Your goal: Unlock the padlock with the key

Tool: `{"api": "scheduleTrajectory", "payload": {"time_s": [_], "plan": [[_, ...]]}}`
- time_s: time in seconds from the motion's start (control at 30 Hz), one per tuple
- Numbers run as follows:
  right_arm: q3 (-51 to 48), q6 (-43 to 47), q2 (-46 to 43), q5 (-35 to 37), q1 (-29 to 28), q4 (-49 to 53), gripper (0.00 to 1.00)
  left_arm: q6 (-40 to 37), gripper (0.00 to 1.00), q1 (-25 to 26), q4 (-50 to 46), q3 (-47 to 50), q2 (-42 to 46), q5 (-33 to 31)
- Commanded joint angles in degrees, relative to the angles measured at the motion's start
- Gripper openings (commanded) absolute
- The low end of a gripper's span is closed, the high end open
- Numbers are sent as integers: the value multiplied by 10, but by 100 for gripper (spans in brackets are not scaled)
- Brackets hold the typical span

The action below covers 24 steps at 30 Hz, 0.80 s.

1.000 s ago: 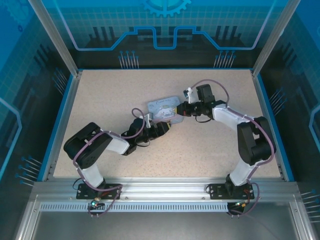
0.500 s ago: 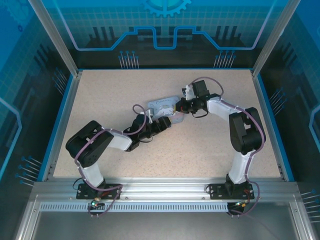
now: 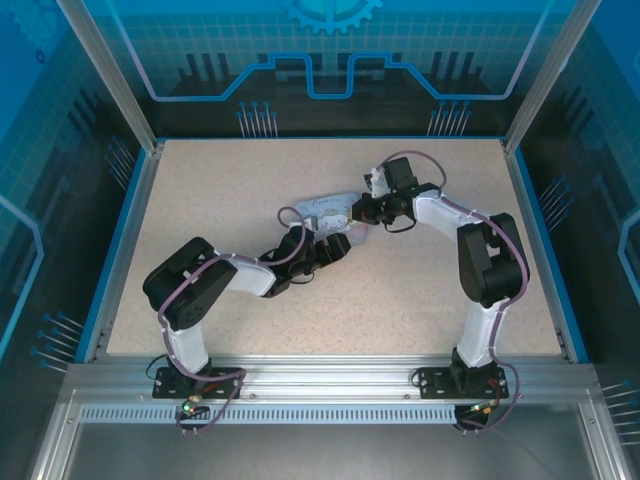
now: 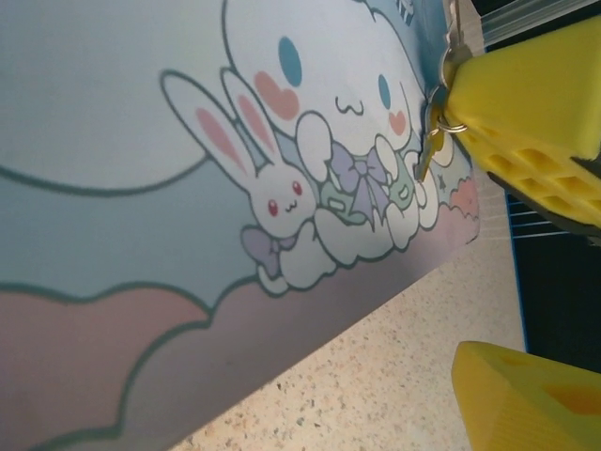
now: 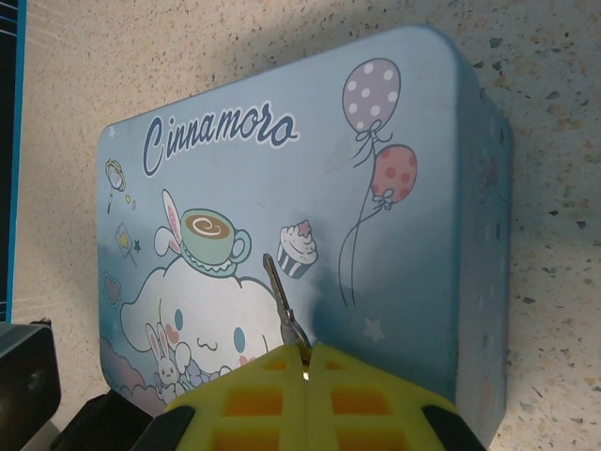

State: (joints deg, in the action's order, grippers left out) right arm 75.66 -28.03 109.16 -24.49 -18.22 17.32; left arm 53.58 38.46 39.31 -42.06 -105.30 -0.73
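Here, pinching the key [image 5: 280, 296] in the right gripper [image 5: 305, 349], jaws pressed fully together, with the thin blade out past the fingertips, over the lid of the tin [image 5: 404, 235]. Holding the left gripper [image 3: 337, 242] spread wide on nothing, with the tin just ahead of its jaws.

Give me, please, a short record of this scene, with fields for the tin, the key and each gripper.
tin: pale blue, cartoon lid facing the cameras, lying on the speckled table
key: thin metal, sticking out from the right gripper, its tip over the tin's lid
right gripper: shut on the key, at the tin's edge
left gripper: open, close beside the tin, holding nothing
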Motion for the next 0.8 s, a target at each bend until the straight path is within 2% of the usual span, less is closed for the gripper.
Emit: {"api": "scheduleTrajectory", "payload": {"time_s": [0.0,0.3,0.77], "plan": [[-3,6,17,14,-2,22,0,-43,82,12,21,-13,-27,-51],[-10,1,20,4,-5,3,0,-78,83,30,62,-13,-51,-96],[-12,0,21,1,-8,-1,0,-122,88,54,-13,-33,-33,-210]]}}
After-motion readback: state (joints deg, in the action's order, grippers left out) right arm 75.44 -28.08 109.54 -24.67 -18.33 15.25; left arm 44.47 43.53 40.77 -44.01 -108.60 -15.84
